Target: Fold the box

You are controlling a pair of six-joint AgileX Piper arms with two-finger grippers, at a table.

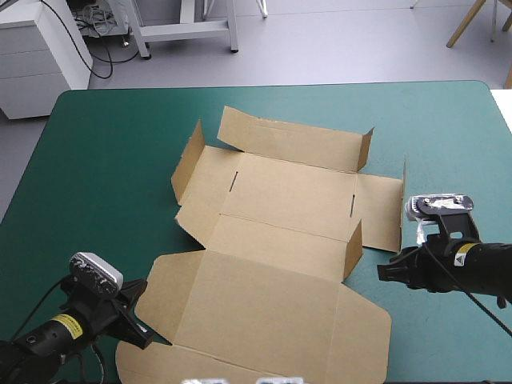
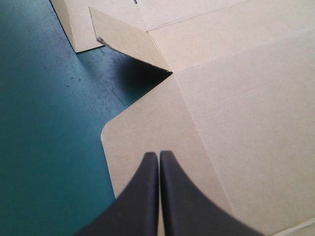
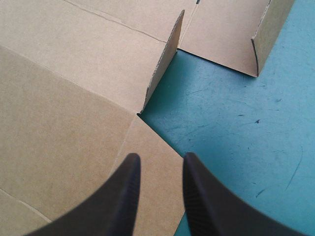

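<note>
Where laid mid teal-green surface [image 1: 104, 144], brown box [image 1: 272, 200] mostly flat, far walls part-raised. Left tool [image 2: 158, 155] pressed together above near-left lid corner, likely to pin it; right tool [image 3: 160, 160] spread over near-right corner, likely ready to pinch.

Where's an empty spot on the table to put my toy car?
The teal-green cover is bare left of the box, out to the edge, and beyond the box along the far edge. Crowded: the near side, where the left gripper and right gripper flank the box.
</note>
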